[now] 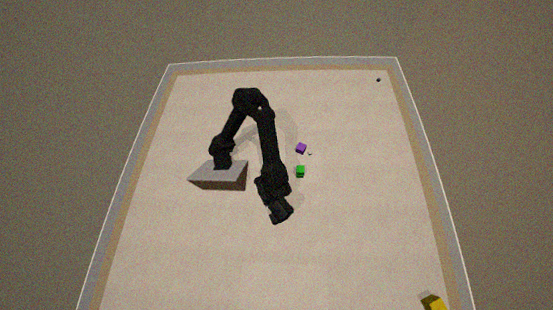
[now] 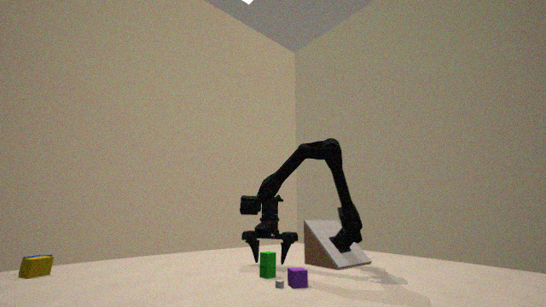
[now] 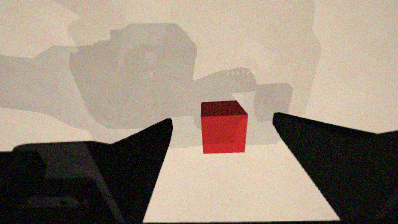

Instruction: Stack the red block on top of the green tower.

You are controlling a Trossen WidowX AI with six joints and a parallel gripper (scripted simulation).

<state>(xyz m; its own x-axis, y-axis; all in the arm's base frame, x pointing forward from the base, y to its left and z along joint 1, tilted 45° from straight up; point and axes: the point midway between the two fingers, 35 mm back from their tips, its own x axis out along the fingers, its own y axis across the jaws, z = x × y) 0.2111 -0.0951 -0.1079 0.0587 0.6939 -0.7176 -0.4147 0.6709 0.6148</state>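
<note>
Red block [image 3: 224,127] sits between the open tool's [image 3: 222,131] fingers.

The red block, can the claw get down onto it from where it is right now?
Probably yes. In the wrist view the red block sits on the floor between the two open fingers of the claw, with nothing between them. The green tower stands close by in the exterior view, so the descent should stay straight.
</note>
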